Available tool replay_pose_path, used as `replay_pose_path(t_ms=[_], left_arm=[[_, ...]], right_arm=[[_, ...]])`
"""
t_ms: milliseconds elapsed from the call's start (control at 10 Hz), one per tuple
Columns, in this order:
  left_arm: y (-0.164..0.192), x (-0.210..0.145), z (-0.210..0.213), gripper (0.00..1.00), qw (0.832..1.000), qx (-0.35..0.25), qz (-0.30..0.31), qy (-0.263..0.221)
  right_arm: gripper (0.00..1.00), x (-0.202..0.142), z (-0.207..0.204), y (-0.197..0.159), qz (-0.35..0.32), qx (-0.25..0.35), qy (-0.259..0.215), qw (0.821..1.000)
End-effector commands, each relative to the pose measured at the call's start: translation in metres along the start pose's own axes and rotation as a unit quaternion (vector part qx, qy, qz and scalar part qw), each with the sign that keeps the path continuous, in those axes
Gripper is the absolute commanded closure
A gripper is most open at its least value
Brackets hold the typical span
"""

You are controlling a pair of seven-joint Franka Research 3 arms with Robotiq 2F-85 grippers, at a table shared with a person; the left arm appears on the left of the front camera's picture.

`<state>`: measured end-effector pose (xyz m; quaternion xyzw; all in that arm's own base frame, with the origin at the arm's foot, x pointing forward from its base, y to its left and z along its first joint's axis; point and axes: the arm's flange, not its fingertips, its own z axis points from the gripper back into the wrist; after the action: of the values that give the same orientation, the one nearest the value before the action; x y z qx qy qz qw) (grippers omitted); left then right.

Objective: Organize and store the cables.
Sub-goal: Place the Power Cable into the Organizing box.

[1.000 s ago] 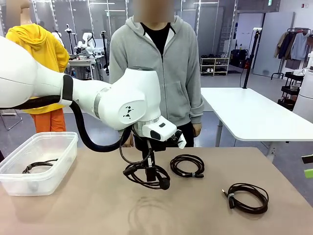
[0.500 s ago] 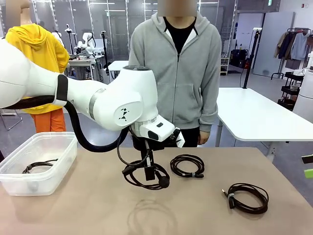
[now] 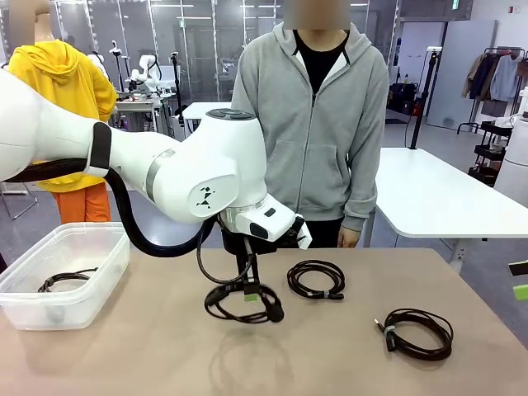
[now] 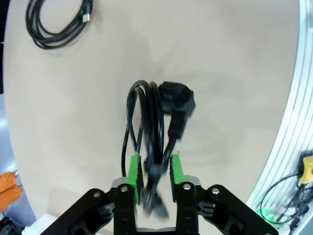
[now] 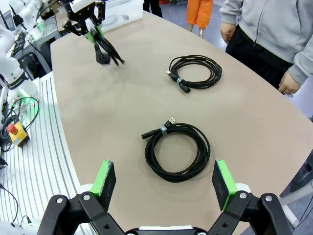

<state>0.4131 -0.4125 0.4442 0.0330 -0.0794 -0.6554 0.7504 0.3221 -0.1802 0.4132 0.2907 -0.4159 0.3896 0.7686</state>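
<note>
Left claw point(image 4: 152, 172) clamped on a coiled cable point(image 4: 149, 117) near two coils point(image 3: 316, 279) point(image 3: 419, 332), bin point(image 3: 82, 247) aside

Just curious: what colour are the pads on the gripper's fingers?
Bright green pads, on the black left gripper; clearest in the left wrist view.

Robotics lab indicated. Robot arms on work benches point(image 3: 142, 103) seen at upper left of front view; long white table point(image 3: 429, 194) at right; clothes rack point(image 3: 499, 74) at upper right; shoe shelf point(image 3: 360, 110) at back; glass partitions across rear. Red emergency-stop button point(image 5: 13, 130) seen at left edge of right wrist view.
</note>
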Motion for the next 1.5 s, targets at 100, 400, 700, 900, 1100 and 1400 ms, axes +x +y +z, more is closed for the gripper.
replay_pose_path(t_ms=[100, 400, 700, 900, 1100, 1400], left_arm=[[0.001, 0.002, -0.01, 0.17, 1.0, -0.009, 0.005, -0.002], [0.001, 0.005, -0.015, 0.0, 0.999, -0.036, -0.003, 0.001], [0.001, 0.005, -0.02, 0.0, 0.998, -0.057, 0.005, 0.015], [0.002, 0.005, -0.022, 0.0, 0.998, -0.063, 0.012, 0.016], [0.001, 0.005, -0.025, 0.0, 0.999, -0.047, 0.01, 0.017], [0.001, 0.005, -0.025, 0.0, 0.999, -0.047, 0.01, 0.017]], right_arm=[[0.0, -0.001, 0.001, -0.002, 0.011, -0.001, -0.007, 1.0], [0.0, -0.001, 0.001, -0.002, 0.011, -0.001, -0.007, 1.0], [0.0, -0.001, 0.001, -0.002, 0.011, -0.001, -0.007, 1.0], [0.0, -0.001, 0.001, -0.002, 0.011, -0.001, -0.007, 1.0], [0.0, -0.001, 0.001, -0.002, 0.011, -0.001, -0.007, 1.0], [0.0, -0.001, 0.001, -0.002, 0.011, -0.001, -0.007, 1.0]])
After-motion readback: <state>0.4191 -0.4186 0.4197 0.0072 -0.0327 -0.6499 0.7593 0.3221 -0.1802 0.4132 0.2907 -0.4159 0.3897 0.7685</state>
